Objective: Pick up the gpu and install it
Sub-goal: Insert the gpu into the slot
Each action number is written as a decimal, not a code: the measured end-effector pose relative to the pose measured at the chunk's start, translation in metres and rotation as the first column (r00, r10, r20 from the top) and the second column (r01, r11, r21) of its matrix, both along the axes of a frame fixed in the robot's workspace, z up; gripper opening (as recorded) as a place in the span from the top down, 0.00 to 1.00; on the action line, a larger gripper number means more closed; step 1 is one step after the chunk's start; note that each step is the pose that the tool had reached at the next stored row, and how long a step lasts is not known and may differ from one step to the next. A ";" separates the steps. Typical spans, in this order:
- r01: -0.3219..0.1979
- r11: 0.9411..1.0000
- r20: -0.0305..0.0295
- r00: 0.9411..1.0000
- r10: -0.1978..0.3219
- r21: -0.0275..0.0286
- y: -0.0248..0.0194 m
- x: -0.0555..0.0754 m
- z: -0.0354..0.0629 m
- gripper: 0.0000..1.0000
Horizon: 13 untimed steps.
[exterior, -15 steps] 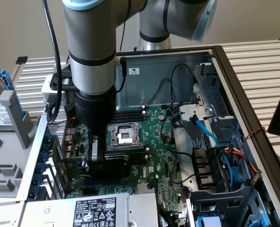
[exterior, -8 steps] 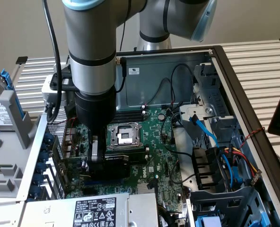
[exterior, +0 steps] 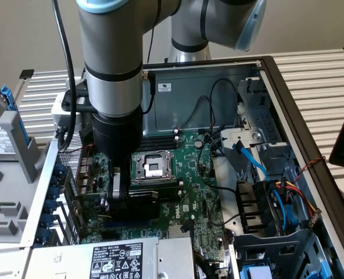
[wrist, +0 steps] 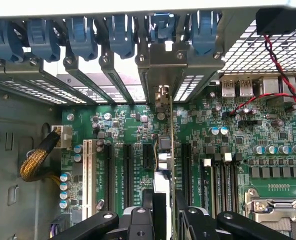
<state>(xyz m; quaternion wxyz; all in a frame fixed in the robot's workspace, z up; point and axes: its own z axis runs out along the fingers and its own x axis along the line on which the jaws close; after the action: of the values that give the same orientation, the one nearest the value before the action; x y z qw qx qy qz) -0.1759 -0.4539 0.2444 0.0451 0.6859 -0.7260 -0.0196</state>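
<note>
Setting: we see an open computer case (exterior: 276,75) with a green motherboard (exterior: 189,174) on its floor, slatted bench around it.
Gripper: we see the gripper (wrist: 164,202) low over the board, its fingers (wrist: 147,200) clamped on the gpu (wrist: 165,150).
Gpu: it stands on edge directly under the gripper, over an expansion slot (wrist: 147,155), its bracket at the case's rear edge.
Axis: we judge its long axis runs along the slot, toward the blue slot latches (wrist: 123,32).
Seating: we cannot tell if it is fully in.
</note>
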 end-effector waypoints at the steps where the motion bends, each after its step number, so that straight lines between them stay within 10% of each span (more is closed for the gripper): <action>1: 0.000 1.000 0.000 1.000 0.000 0.000 0.0000 0.000 0.0000 0.73; 13: -0.002 1.000 0.014 1.000 0.002 0.000 0.0000 -0.001 -0.0002 0.73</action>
<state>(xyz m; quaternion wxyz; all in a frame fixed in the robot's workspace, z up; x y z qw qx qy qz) -0.1767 -0.4539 0.2442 0.0399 0.6866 -0.7258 -0.0146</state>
